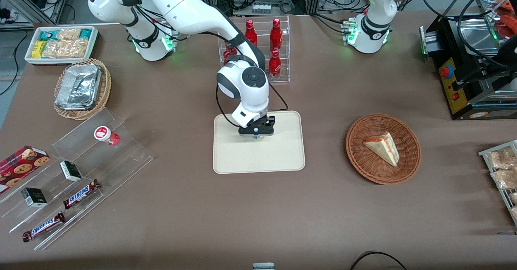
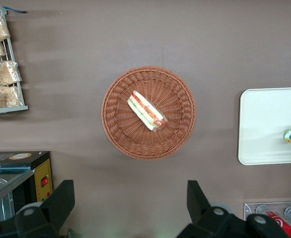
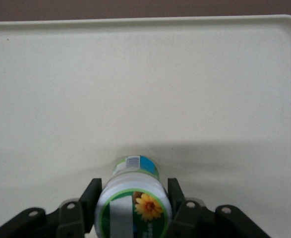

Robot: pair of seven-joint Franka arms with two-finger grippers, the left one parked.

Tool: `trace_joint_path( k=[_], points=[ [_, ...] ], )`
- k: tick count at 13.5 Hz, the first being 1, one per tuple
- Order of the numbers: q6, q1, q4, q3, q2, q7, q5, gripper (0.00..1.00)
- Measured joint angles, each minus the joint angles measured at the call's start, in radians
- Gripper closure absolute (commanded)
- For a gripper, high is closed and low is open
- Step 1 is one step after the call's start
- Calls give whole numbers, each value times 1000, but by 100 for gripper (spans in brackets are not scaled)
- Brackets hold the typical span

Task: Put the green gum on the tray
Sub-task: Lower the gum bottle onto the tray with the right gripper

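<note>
Green gum held over the tray, release step at hand.

The green gum [image 3: 134, 201] is clamped between the jaws of the gripper [image 1: 257, 131], low over the tray [image 1: 282, 157]; whether its base touches the surface cannot be told. A short descent, if needed, and an opening of the jaws are called for next. Bare tray is seen on every side, its rim well apart; the bottle rack [image 1: 282, 60] stands farther from the front camera.

The front view looks steeply down over the whole table from high up, the left wrist view faces straight down from a middling height, and the right wrist view hangs close above the tray [image 3: 195, 74], which all three share.
</note>
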Motion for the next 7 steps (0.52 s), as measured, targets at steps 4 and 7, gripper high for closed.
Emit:
trace_joint_path(
  k=[4, 7],
  points=[
    [0, -1, 12, -8, 0, 0, 0, 2],
    [0, -4, 24, -14, -4, 0, 0, 2]
  ],
)
